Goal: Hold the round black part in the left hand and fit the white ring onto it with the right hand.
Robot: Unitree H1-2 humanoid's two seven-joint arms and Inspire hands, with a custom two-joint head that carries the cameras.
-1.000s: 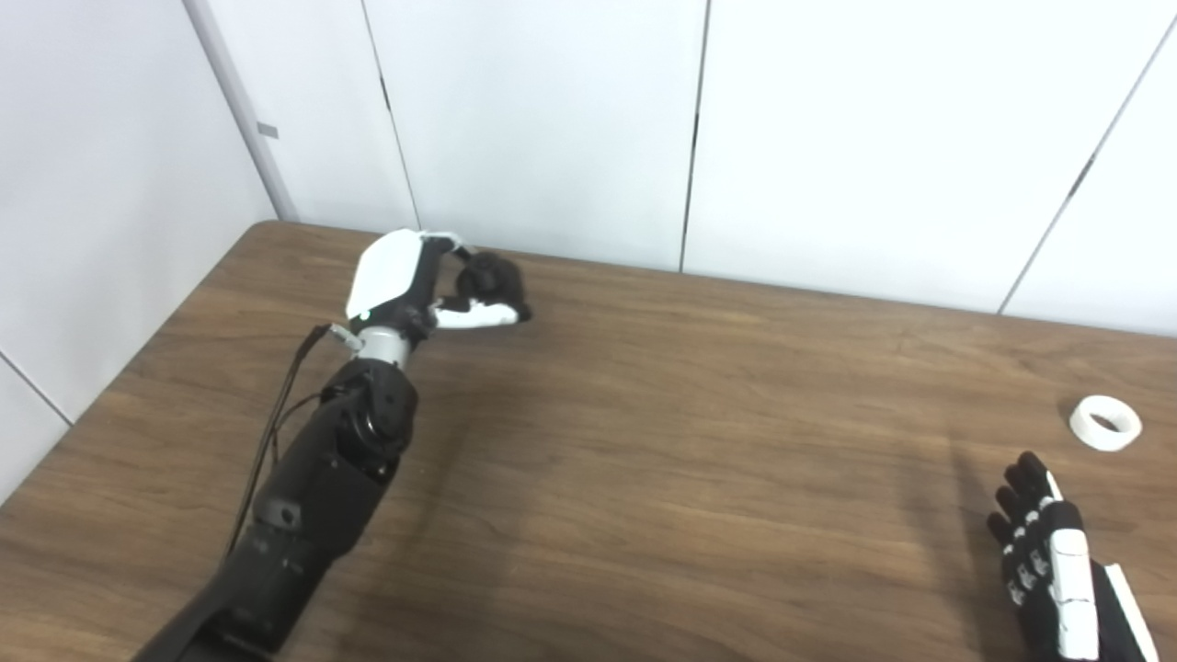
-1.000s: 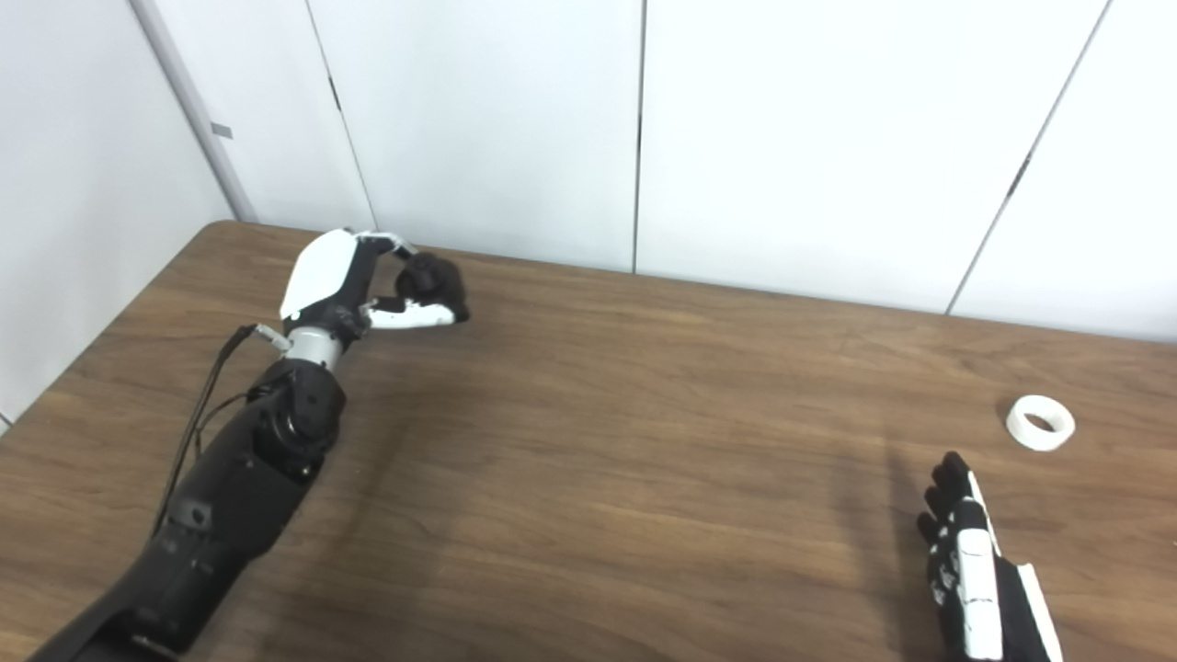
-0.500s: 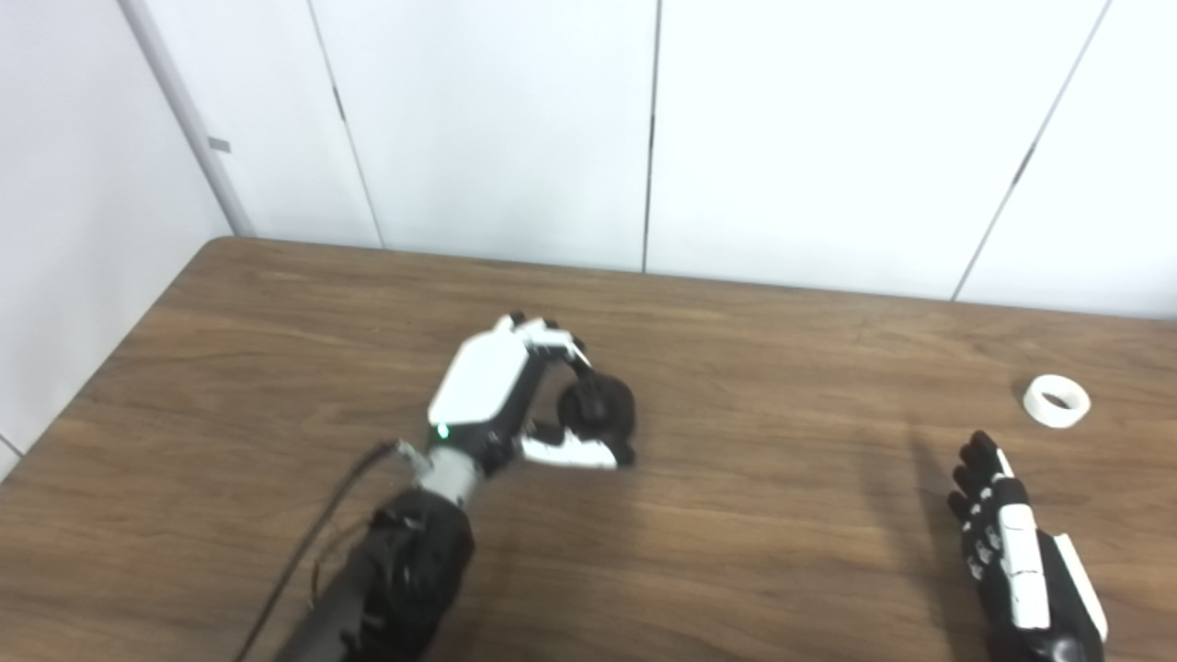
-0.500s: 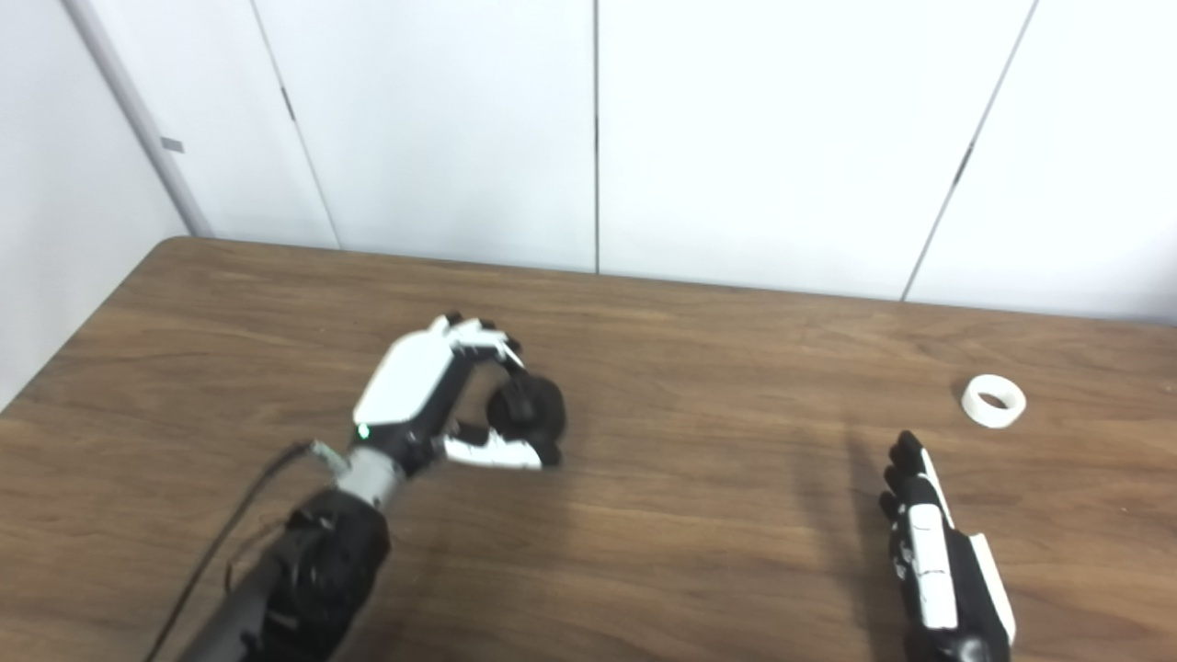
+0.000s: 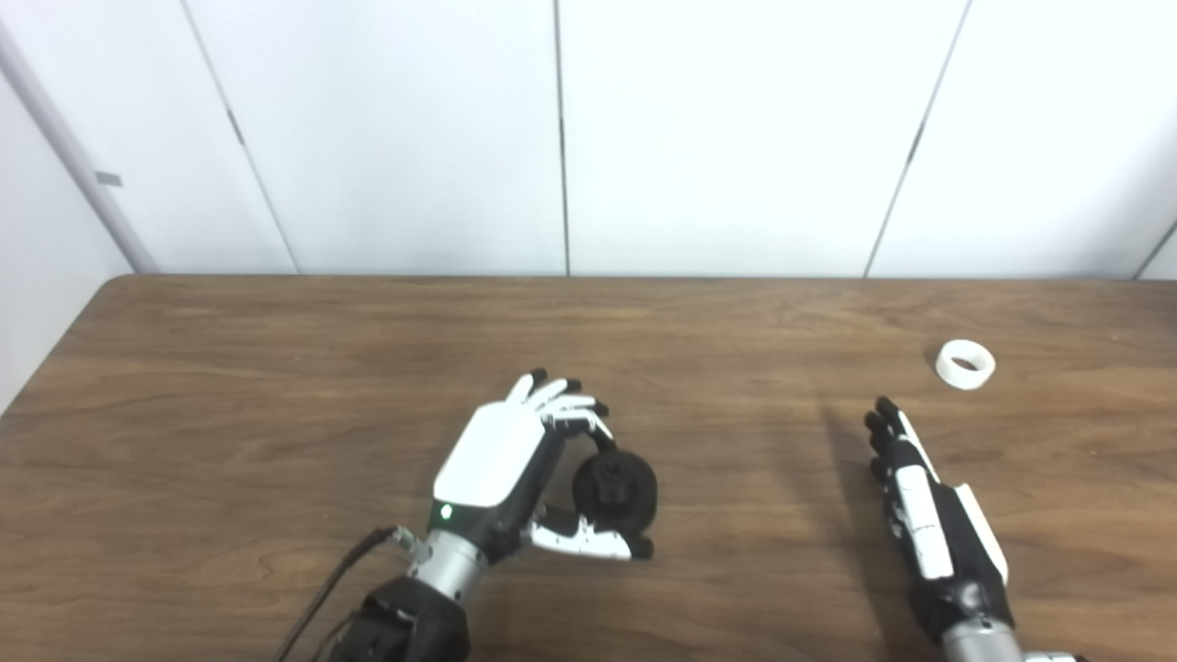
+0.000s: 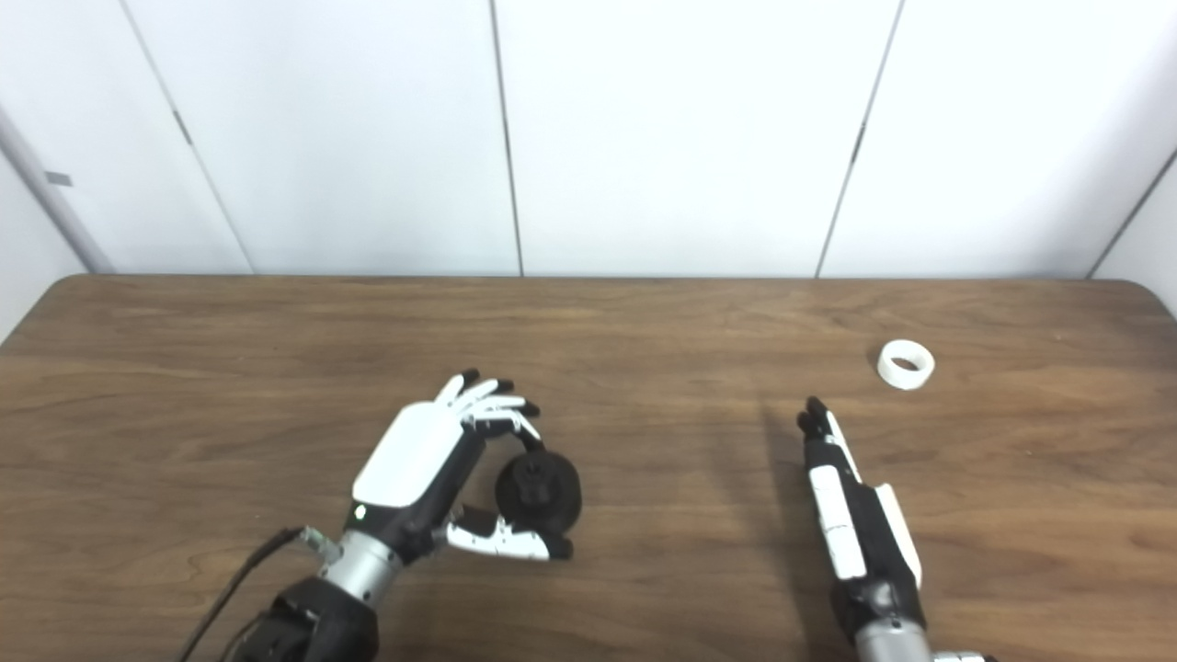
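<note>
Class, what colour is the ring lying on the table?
White: the ring shows best in the left eye view, on the brown table.

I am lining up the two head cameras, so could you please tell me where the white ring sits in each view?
Left eye view: the ring lies on the table at far right, beyond the right robot hand.
Right eye view: the ring lies at right, further from the picture's edge.
Shared landmark: the black part in the left robot hand.

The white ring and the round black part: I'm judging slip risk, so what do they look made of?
White ring: looks like matte white plastic, with even colour and no glare. Round black part, held in the left hand: matte black, plastic or rubber; the views can't settle which.
</note>
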